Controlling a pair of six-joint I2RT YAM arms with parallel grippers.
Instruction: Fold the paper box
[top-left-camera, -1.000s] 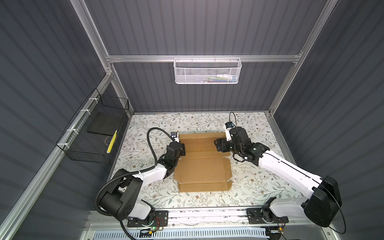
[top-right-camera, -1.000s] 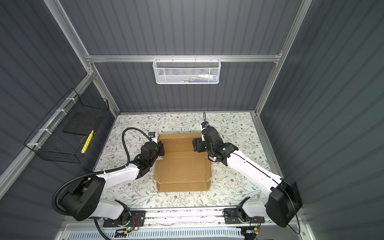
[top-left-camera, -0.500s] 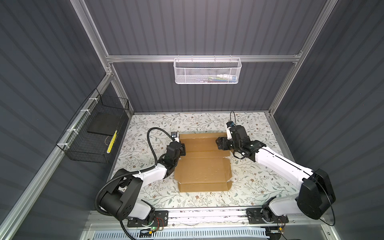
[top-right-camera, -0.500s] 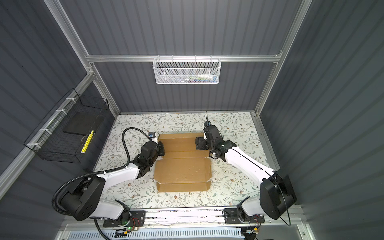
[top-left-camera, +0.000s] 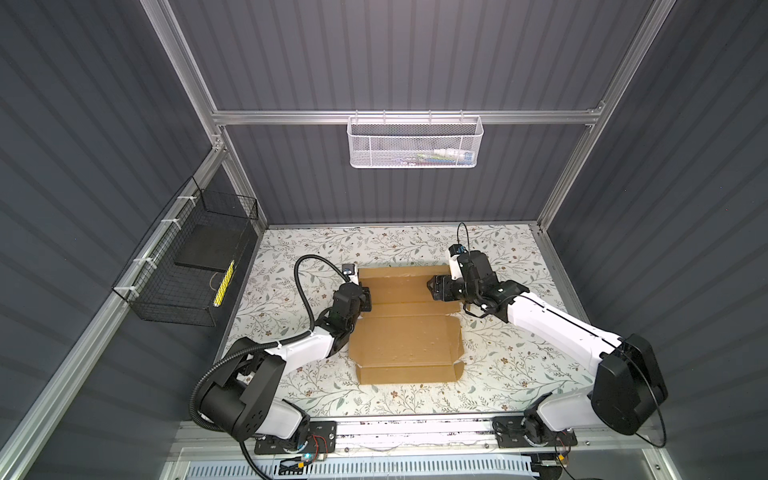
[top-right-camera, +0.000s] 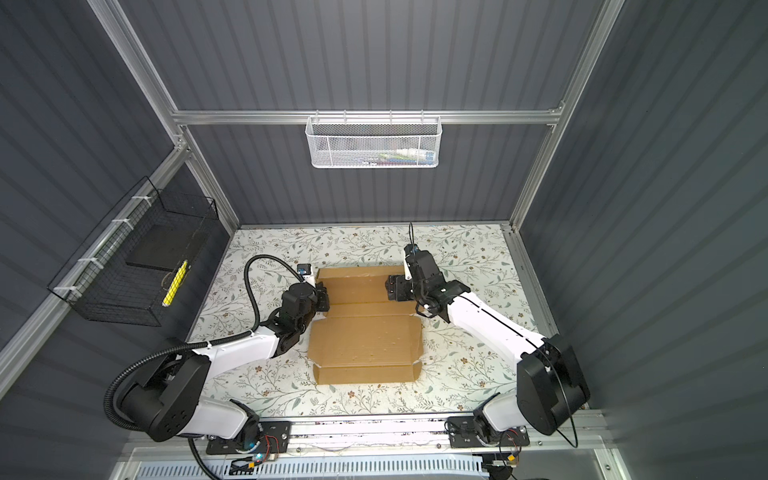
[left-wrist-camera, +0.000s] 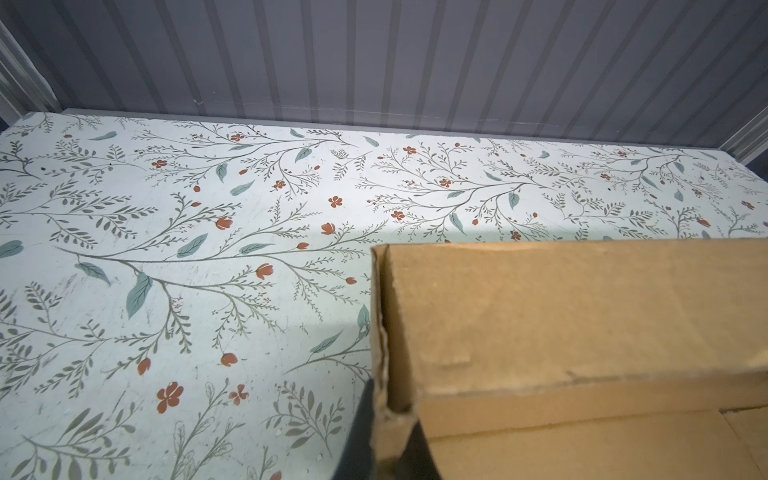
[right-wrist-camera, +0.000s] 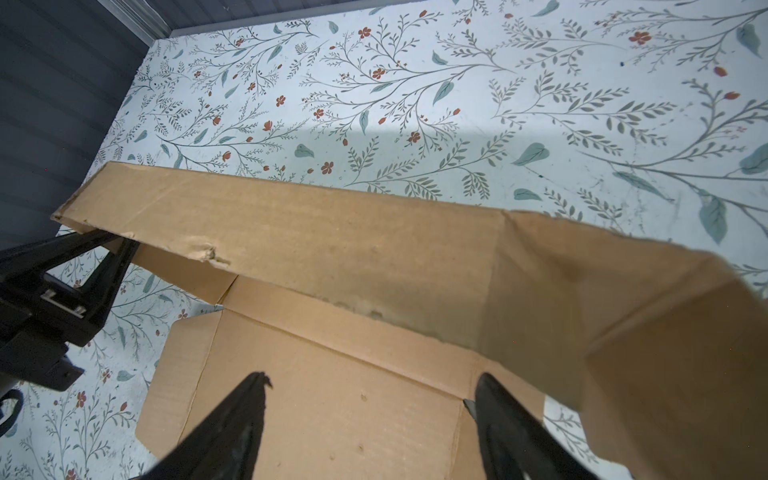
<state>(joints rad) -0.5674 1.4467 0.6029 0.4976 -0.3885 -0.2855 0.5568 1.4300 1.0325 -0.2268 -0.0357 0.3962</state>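
The paper box (top-left-camera: 405, 328) is lying open on the floral table (top-left-camera: 291, 249), with one gripper at each end of its rear flap. In both top views the left gripper (top-left-camera: 365, 297) is sitting at the left end of that flap and the right gripper (top-left-camera: 434, 286) is reaching in over the right end. From up there neither grip can be made out, and the flap reads as nearly flat.

The wrist cameras are supplying what the top views are hiding. The left wrist view is showing the left gripper (left-wrist-camera: 386, 440) pressed together on the box's (left-wrist-camera: 582, 332) edge, with a thin strip of cardboard pinched between its dark fingers (left-wrist-camera: 361, 436), and the flap standing up off the table. The right wrist view is showing the right gripper (right-wrist-camera: 370, 415) with its fingers (right-wrist-camera: 232, 436) spread wide and nothing clamped between them. The box's flat panel (right-wrist-camera: 332, 395) is lying beyond it. This view is also catching the left gripper (right-wrist-camera: 112, 249) biting the flap's far corner.

Only the top views are taking in the white mesh basket (top-left-camera: 413, 143), hanging on the wall behind the box, and the black wire basket (top-left-camera: 187, 270) to the box's left.
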